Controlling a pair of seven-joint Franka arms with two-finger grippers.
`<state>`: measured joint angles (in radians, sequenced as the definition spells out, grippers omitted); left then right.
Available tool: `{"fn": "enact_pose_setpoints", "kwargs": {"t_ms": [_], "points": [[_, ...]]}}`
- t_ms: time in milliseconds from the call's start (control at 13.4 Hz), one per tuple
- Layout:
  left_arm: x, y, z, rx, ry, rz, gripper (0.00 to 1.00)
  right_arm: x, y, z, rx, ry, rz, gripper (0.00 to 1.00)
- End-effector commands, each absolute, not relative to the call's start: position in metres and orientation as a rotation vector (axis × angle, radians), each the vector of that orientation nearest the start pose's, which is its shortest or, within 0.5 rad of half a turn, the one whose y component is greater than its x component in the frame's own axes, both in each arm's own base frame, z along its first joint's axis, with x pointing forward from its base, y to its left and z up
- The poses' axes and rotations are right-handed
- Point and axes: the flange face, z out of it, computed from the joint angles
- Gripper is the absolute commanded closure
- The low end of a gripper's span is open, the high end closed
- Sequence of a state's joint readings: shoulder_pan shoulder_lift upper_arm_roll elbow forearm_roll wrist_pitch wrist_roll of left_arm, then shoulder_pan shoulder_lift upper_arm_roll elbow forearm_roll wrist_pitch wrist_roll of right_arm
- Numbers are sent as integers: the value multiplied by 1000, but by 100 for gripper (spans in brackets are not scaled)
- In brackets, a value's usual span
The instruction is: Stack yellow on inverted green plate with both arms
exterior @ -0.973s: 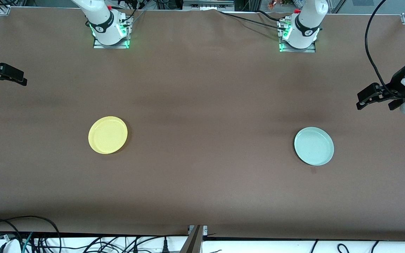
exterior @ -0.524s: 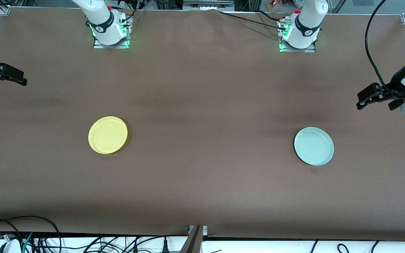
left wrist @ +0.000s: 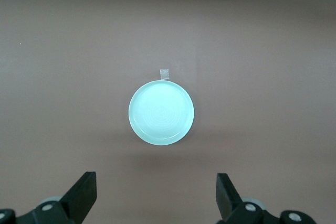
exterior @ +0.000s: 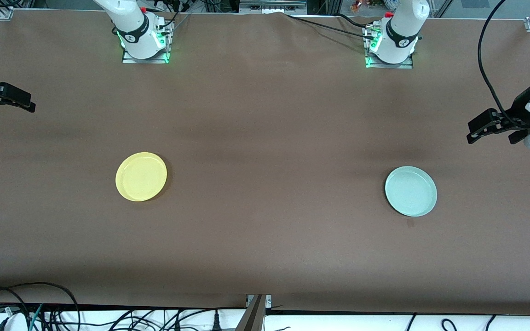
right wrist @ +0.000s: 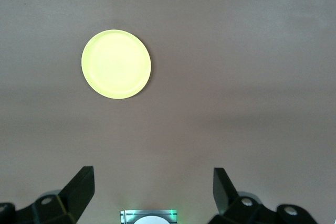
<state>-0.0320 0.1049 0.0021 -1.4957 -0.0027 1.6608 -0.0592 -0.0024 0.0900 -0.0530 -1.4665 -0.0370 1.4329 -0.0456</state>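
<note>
The yellow plate (exterior: 141, 176) lies rim up on the brown table toward the right arm's end; it also shows in the right wrist view (right wrist: 116, 64). The green plate (exterior: 411, 191) lies rim up toward the left arm's end and shows in the left wrist view (left wrist: 161, 112). My left gripper (exterior: 473, 131) hangs open and empty high over the table's end, apart from the green plate; its jaws stand wide in its wrist view (left wrist: 156, 195). My right gripper (exterior: 30, 105) hangs open and empty over the other end (right wrist: 153, 190), apart from the yellow plate.
A small piece of tape (exterior: 410, 223) lies on the table just nearer the front camera than the green plate. The two arm bases (exterior: 144, 43) (exterior: 390, 48) stand at the table's back edge. Cables (exterior: 25, 303) run along the front edge.
</note>
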Motion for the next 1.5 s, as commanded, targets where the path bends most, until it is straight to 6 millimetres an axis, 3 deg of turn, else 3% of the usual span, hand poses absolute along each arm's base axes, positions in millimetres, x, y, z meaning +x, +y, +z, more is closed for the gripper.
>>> {"fn": "enact_pose_setpoints", "kwargs": {"t_ms": [0, 1422], "points": [[594, -17, 609, -3146, -44, -48, 0, 568, -37, 615, -3167, 17, 197, 0], [598, -13, 600, -3145, -56, -19, 0, 568, -40, 616, -3158, 28, 194, 0]]}}
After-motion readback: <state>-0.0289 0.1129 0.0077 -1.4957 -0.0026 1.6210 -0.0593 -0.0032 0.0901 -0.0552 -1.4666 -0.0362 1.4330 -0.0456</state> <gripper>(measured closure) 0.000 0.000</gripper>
